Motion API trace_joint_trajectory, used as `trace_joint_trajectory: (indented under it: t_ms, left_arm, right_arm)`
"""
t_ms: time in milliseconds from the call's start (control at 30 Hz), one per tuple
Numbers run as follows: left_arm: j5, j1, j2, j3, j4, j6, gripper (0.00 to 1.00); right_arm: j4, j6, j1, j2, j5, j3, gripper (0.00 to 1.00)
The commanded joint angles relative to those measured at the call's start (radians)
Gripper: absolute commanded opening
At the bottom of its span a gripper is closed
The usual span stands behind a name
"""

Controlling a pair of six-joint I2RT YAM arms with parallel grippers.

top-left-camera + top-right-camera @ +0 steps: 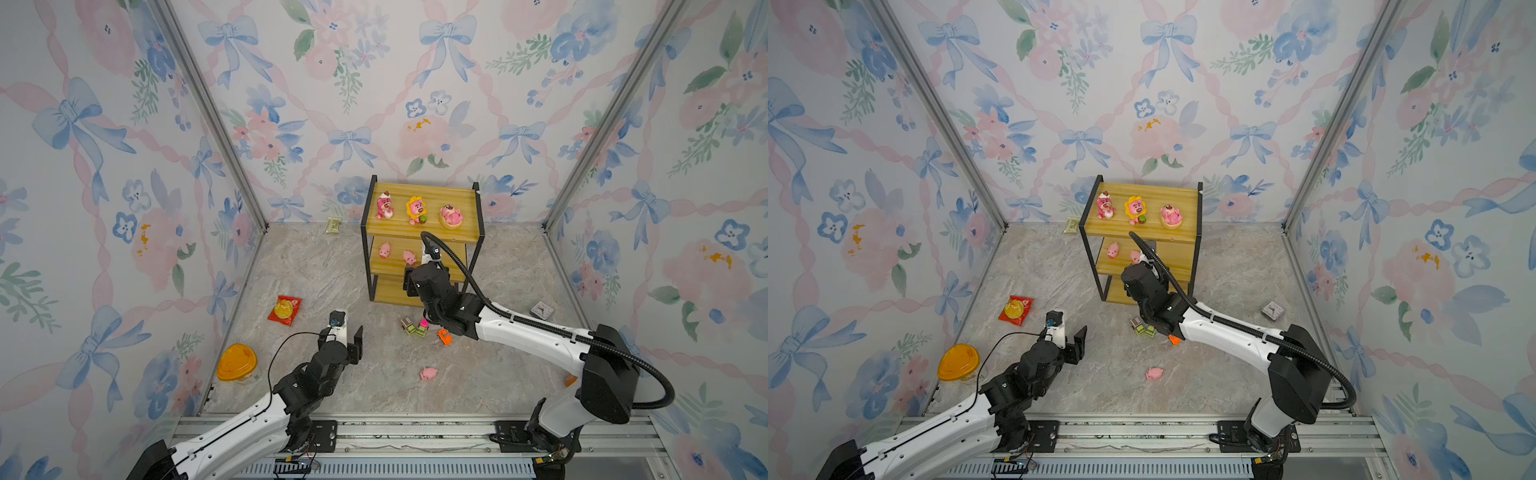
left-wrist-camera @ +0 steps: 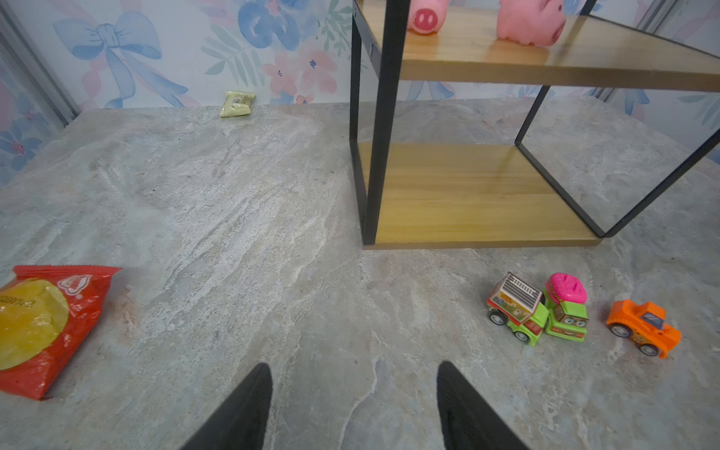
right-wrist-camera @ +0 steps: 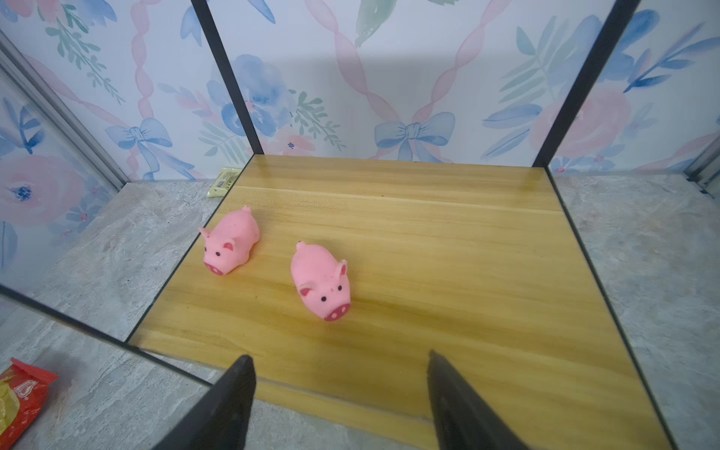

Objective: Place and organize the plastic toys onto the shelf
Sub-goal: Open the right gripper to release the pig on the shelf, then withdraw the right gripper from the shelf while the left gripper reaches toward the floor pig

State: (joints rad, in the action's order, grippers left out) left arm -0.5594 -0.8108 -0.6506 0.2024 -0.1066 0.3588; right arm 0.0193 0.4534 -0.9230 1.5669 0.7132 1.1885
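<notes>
The red snack packet [image 2: 50,327] carries a white logo, but its crinkled lettering is too blurred to read; the pale sachet [image 2: 237,104] by the back wall is equally illegible; a small grey square [image 1: 541,309] may be a clock face. The shelf [image 1: 397,232], glossy yellow wood in a thin black frame, holds three bear figurines [image 1: 415,210] on top and two rubbery pink pigs [image 3: 321,284] on the middle board; the third pig [image 1: 428,373] and three blocky plastic cars [image 2: 567,311] lie on the marbled floor in front. The left gripper [image 2: 354,366] hangs over the floor and the right gripper [image 3: 339,354] over the middle board's front edge; both are spread and empty.
</notes>
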Motion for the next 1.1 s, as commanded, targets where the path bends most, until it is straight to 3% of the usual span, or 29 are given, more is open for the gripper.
trace_joint_trajectory:
  t_ms: [0, 333, 667, 900, 1067]
  left_arm:
    - [0.007, 0.004, 0.005, 0.02, 0.012, -0.011, 0.68]
    - [0.006, 0.004, -0.001, 0.033, 0.022, -0.003, 0.68]
    - [0.035, 0.005, -0.063, 0.028, -0.029, 0.012, 0.68]
    - [0.07, -0.008, -0.19, 0.034, -0.1, 0.041, 0.68]
    - [0.142, -0.021, -0.309, 0.06, -0.151, 0.027, 0.68]
  right_arm:
    - [0.049, 0.016, -0.001, -0.04, 0.022, -0.043, 0.73]
    - [0.108, -0.041, -0.04, -0.155, 0.015, -0.12, 0.74]
    - [0.163, -0.118, -0.069, -0.409, -0.014, -0.278, 0.75]
    - [0.376, -0.061, -0.05, -0.447, -0.299, -0.325, 0.73]
    - [0.52, 0.036, -0.121, -0.414, -0.336, -0.332, 0.71]
